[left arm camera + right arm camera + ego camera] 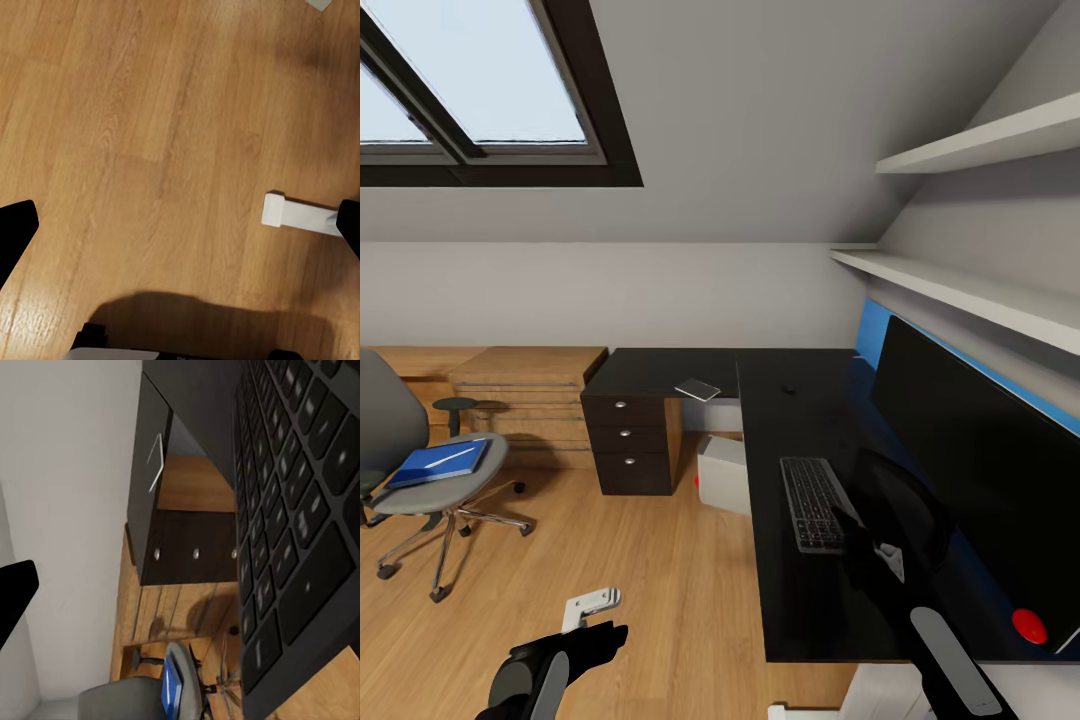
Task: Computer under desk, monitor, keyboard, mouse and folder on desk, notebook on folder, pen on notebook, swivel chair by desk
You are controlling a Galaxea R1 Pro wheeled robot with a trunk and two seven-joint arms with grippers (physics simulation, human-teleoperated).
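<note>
keyboard (815, 502) just beside right hand (857, 530)

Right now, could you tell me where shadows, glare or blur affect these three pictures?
Head view: even light, with the monitor flat black and free of glare against the blue panel. Left wrist view: a soft dark shadow lies across the wood floor near the picture's lower edge. Right wrist view: the keyboard is very close, its keys soft and stretched.
</note>
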